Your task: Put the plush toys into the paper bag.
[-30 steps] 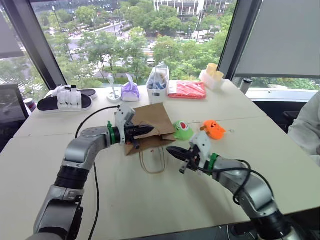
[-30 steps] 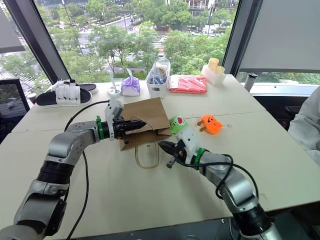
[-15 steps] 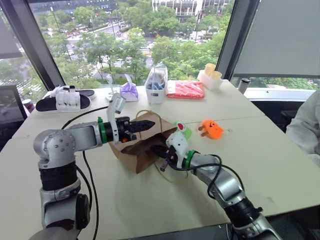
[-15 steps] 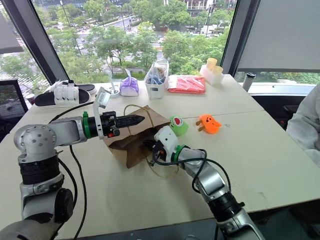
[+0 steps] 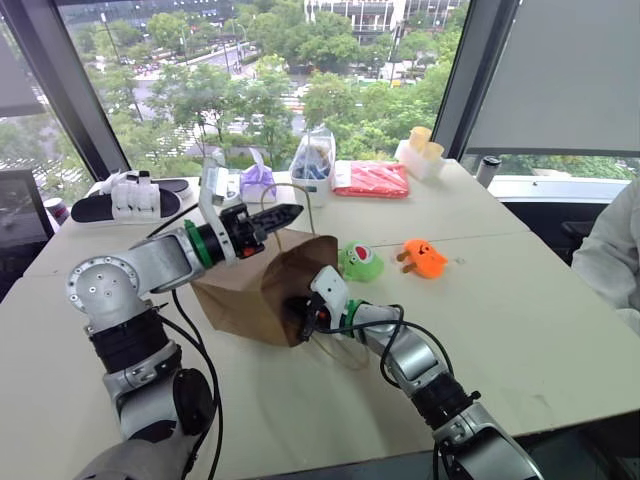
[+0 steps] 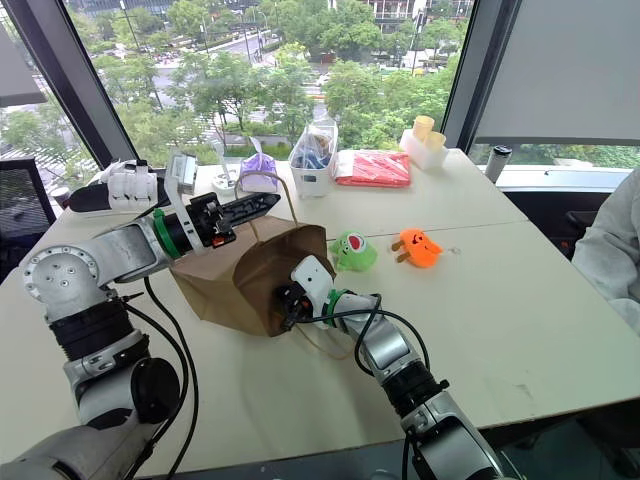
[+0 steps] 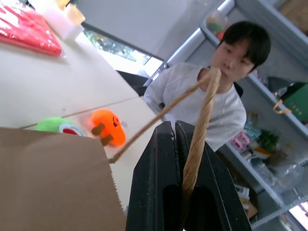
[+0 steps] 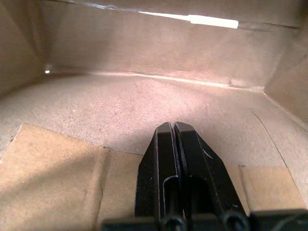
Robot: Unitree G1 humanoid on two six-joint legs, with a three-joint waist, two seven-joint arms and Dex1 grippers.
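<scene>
Brown kraft paper bag [image 5: 255, 290] lies on its side on the pale wooden table [image 5: 520, 300], mouth toward the robot's right, one twisted paper loop handle [image 7: 199, 130] raised above it. Left gripper [image 5: 288, 214] is above the bag's upper edge, its two black fingers closed on that handle; in the left wrist view the twisted cord runs up between the fingers, and the bag's top edge sits below.

Right gripper [image 8: 174, 139] is inside the bag's mouth, fingers pressed together with nothing between them. Right wrist view shows the bag's brown interior walls and a folded bottom seam around the closed fingers.

Both plush toys are outside the bag on the table. Bright green rounded plush toy with a white eye and red mouth [image 5: 361, 262] sits just beside the bag's mouth, on the robot's right of it. Orange plush toy with dark marks [image 5: 424, 257] lies near the green one, further to the right, apart from it.

Far edge of the table: purple pouch [image 5: 259, 181], clear plastic bag of items [image 5: 314, 160], red flat packet [image 5: 372, 179]. A person in a light grey top [image 7: 204, 96] sits at the table's right side.
</scene>
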